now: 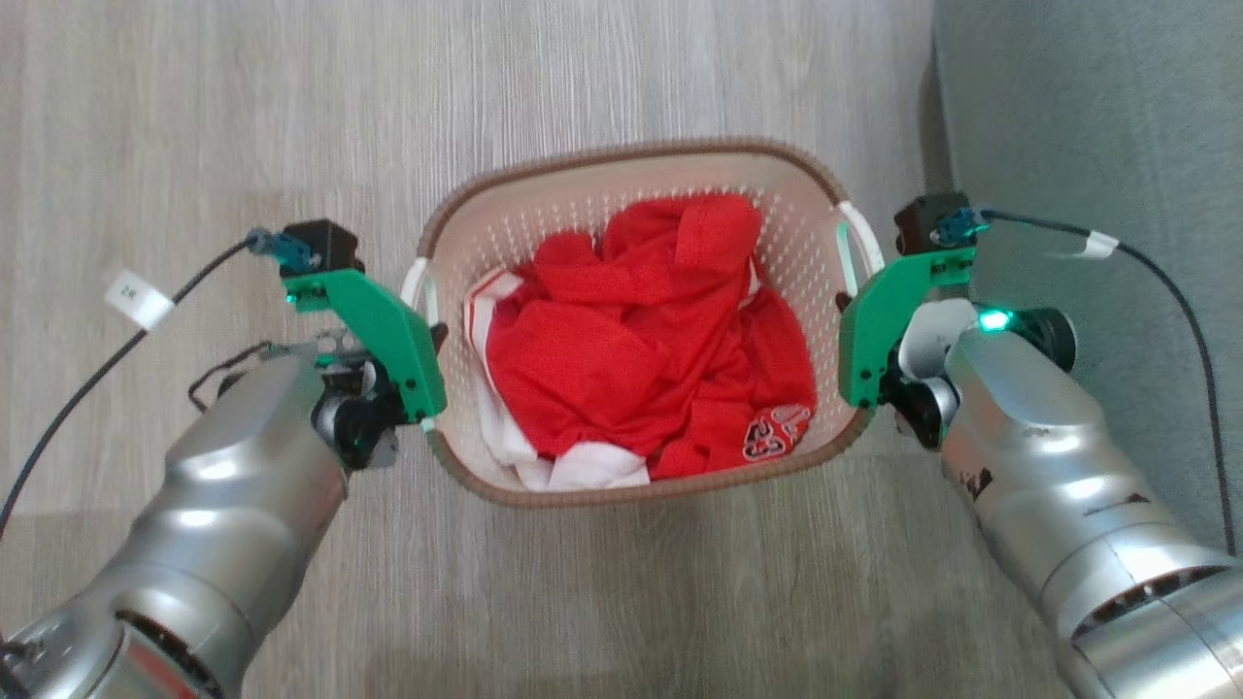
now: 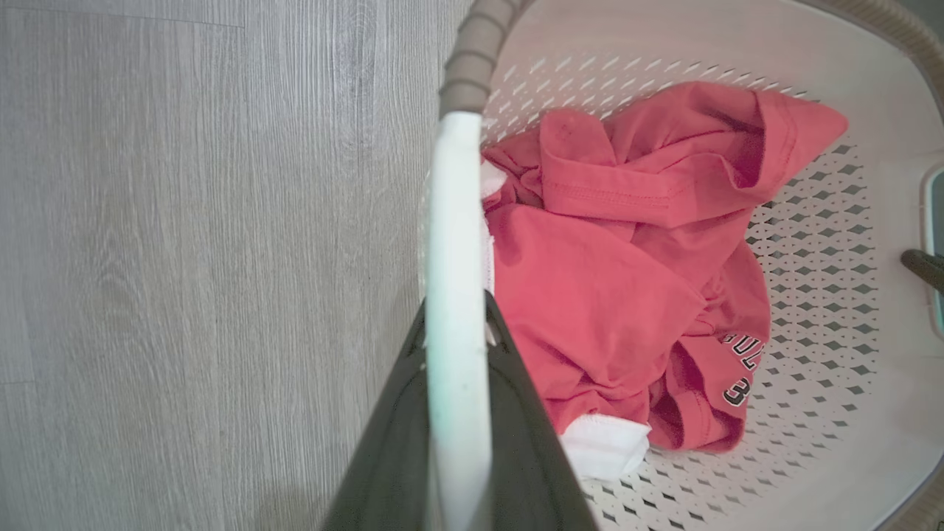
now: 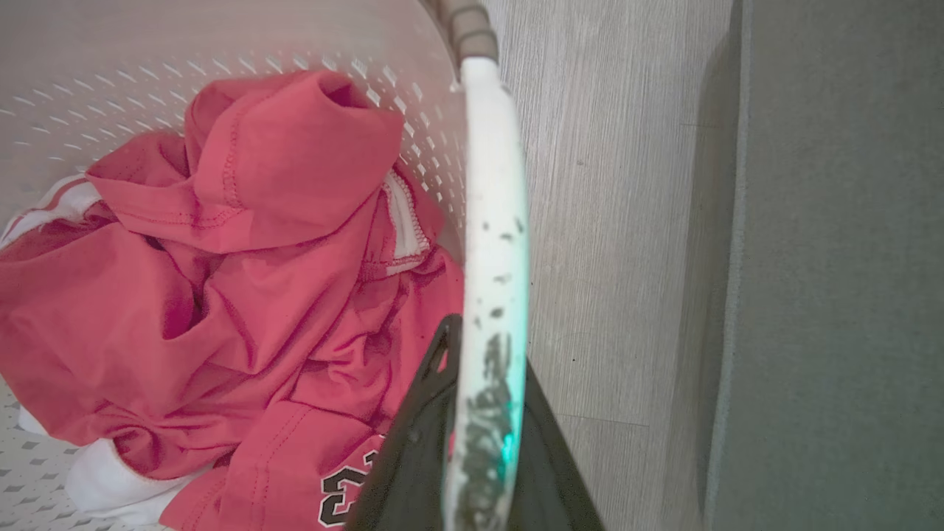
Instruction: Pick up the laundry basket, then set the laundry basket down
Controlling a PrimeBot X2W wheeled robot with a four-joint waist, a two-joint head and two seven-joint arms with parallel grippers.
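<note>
Laundry basket sitting between the two pincers, above pale wood-look floor; touching the floor or lifted clear, impossible to tell. Left pincer clamping shut on the white left handle, one dark finger lying on each side of it. Right pincer clamping likewise on the white right handle. Red-and-white clothing lying crumpled inside the basket, inward of both pincers. Grey fabric surface lying just outward of the right pincer, apart from the basket.
</note>
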